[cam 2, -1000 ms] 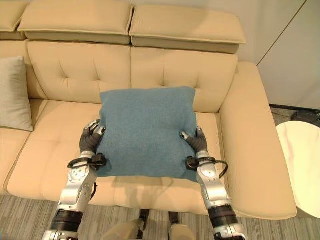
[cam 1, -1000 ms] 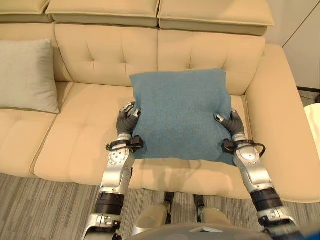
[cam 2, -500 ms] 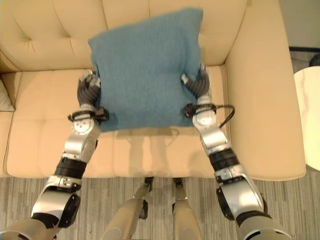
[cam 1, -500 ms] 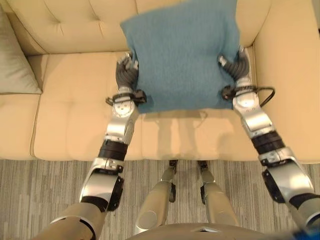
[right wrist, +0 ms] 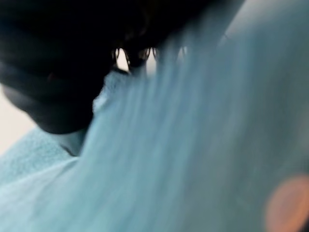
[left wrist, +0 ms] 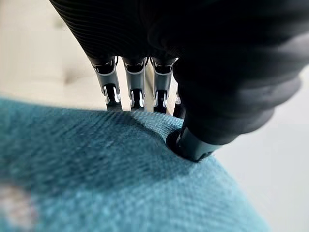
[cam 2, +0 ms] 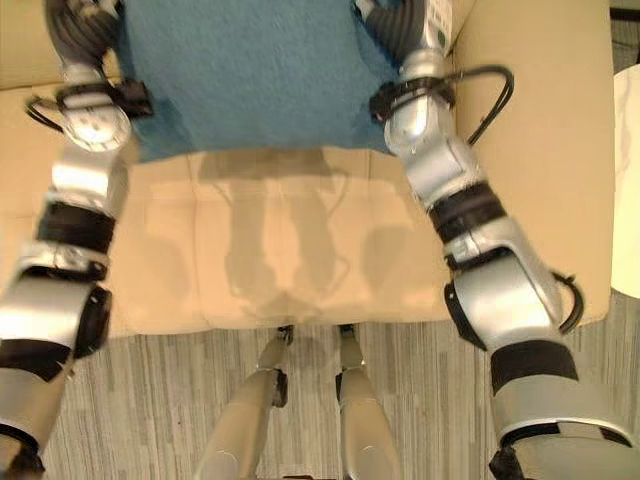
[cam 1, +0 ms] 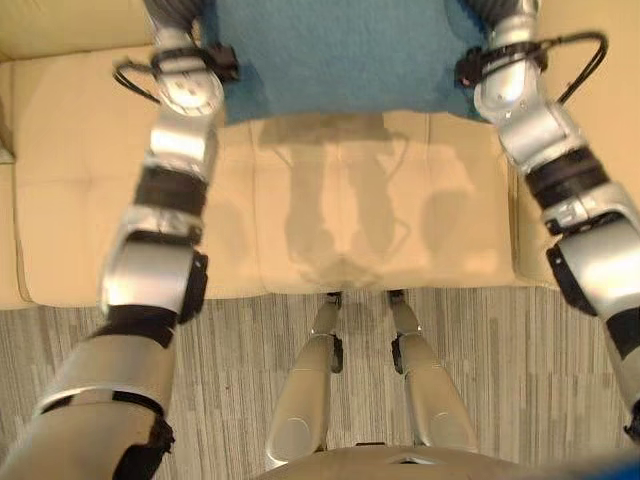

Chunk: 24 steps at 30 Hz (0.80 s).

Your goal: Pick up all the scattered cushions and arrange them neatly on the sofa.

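Blue cushion (cam 2: 250, 70) held up over the beige sofa (cam 1: 340, 220) seat, shadow on the seat below its lower edge. Clamped between both hands at opposite side edges. Left hand (left wrist: 193, 96) pinching the edge: thumb dug into the top fabric, fingers (left wrist: 136, 92) going behind. Right hand (cam 2: 400, 25) curled round the other edge. Grey striped floor (cam 1: 250, 360) in front of the sofa.

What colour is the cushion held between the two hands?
Teal blue; the cushion shows best in the right eye view.
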{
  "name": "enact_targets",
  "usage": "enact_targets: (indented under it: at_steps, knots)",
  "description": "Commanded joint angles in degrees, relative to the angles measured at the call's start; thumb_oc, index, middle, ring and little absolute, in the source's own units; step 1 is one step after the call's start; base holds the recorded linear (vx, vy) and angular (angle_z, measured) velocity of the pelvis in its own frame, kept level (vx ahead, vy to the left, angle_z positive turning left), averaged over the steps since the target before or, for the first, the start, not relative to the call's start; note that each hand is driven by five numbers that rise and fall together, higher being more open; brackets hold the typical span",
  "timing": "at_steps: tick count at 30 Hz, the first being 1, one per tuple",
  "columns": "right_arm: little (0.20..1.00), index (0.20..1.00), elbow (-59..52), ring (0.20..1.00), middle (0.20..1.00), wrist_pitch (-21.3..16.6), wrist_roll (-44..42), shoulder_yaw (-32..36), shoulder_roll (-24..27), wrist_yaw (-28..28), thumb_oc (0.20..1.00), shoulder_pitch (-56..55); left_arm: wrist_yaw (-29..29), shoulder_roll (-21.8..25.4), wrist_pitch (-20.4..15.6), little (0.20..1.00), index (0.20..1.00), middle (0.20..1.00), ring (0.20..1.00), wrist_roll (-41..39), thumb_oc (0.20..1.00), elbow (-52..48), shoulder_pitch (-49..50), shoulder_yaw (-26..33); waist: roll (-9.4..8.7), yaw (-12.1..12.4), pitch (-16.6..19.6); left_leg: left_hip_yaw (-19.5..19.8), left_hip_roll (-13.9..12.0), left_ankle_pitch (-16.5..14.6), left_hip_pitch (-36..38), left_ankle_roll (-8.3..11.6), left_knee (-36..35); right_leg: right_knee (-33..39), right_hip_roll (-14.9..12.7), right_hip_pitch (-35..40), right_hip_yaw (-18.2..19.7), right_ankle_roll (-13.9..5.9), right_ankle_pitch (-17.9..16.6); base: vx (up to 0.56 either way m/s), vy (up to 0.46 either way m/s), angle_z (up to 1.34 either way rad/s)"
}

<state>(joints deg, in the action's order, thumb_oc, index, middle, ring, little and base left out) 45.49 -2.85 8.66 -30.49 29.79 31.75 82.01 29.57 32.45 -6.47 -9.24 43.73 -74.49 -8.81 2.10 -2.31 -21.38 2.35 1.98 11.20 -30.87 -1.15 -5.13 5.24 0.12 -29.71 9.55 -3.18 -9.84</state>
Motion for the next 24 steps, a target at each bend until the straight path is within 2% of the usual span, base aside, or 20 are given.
enact_targets:
  at_steps: [1,6,11,12,13,14,15,16,24]
  knots:
    - [0.200,0.200,0.8,0.200,0.200,-4.7,0.7,-1.5,1.6,3.8,0.200,14.1,2.8,4.9,-5.7,0.200,0.200,0.200,0.200,2.9,0.200,-2.4,-12.6,-3.8,-0.70,0.8,-1.2,2.5,1.3,-4.2,-0.5,3.20,0.1,-0.2,-1.4,3.3,-0.1,-1.15,-0.5,-0.03,0.014,-0.05]
    - [0.200,0.200,10.1,0.200,0.200,-3.4,-3.2,-10.0,3.5,1.8,0.200,22.9,2.5,6.1,-6.4,0.200,0.200,0.200,0.200,-0.6,0.200,2.0,-17.8,-5.1,-0.93,1.1,-4.2,3.7,1.3,-3.3,-3.8,3.64,0.1,-0.2,-1.0,-0.2,-0.2,-1.21,-0.8,-0.01,0.005,-0.05]
    - [0.200,0.200,13.2,0.200,0.200,-3.1,-7.3,-10.7,2.8,1.4,0.200,22.8,0.5,3.6,-7.5,0.200,0.200,0.200,0.200,-5.3,0.200,4.0,-16.0,-4.0,-1.64,0.8,-6.4,4.2,1.4,-3.0,-4.8,4.10,0.1,-0.2,-0.7,-1.5,-1.3,-1.04,-1.2,0.00,-0.018,0.04]
    - [0.200,0.200,13.1,0.200,0.200,-2.9,-7.2,-11.3,2.4,0.9,0.200,22.2,0.1,2.4,-7.9,0.388,0.388,0.388,0.388,-6.5,0.388,4.0,-15.0,-3.5,-1.87,0.8,-6.9,4.3,1.4,-2.9,-4.7,4.14,0.1,-0.2,-0.6,-1.7,-1.5,-0.94,-1.3,0.01,-0.042,0.07]
    - [0.200,0.200,13.3,0.200,0.200,-2.9,-7.4,-11.4,2.1,0.8,0.200,21.8,-0.6,1.7,-7.8,1.000,1.000,1.000,1.000,-7.2,1.000,4.5,-14.2,-3.5,-1.99,0.8,-7.2,4.2,1.5,-3.0,-4.6,4.12,0.1,-0.2,-0.6,-1.8,-1.7,-0.84,-1.4,0.00,-0.037,0.04]
    - [0.200,0.200,13.7,0.200,0.200,-3.1,-7.8,-11.5,2.3,0.7,0.200,21.6,-1.1,2.0,-7.6,1.000,1.000,1.000,1.000,-7.1,1.000,5.0,-13.9,-4.1,-1.84,0.9,-7.4,4.2,1.5,-2.9,-4.5,4.15,0.1,-0.2,-0.6,-1.8,-1.8,-0.84,-1.4,-0.01,-0.028,0.04]
    - [0.555,0.555,13.9,0.555,0.555,-3.3,-8.6,-11.3,2.5,0.2,0.555,21.1,-1.9,2.6,-7.3,1.000,1.000,1.000,1.000,-7.0,1.000,5.4,-13.5,-5.1,-1.80,1.0,-7.7,4.3,1.5,-2.9,-4.4,4.13,0.1,-0.2,-0.7,-1.7,-2.0,-0.79,-1.5,0.00,0.000,0.00]
    - [1.000,1.000,13.9,1.000,1.000,-3.4,-9.0,-11.2,2.6,0.0,1.000,20.5,-2.1,3.0,-7.2,1.000,1.000,1.000,1.000,-7.0,1.000,5.6,-13.3,-5.2,-1.77,1.0,-7.9,4.3,1.5,-2.9,-4.3,4.12,0.1,-0.2,-0.7,-1.8,-2.1,-0.74,-1.5,0.00,0.000,0.00]
    - [1.000,1.000,11.0,1.000,1.000,-3.2,-9.5,-10.0,8.3,-2.7,1.000,10.8,-5.2,8.9,-7.2,1.000,1.000,1.000,1.000,-10.3,1.000,5.2,-1.8,-1.1,-1.97,1.7,-6.4,3.9,1.5,-3.4,-1.9,4.08,0.1,-0.2,-0.7,-0.3,-2.9,-0.15,-1.0,0.00,-0.007,-0.01]
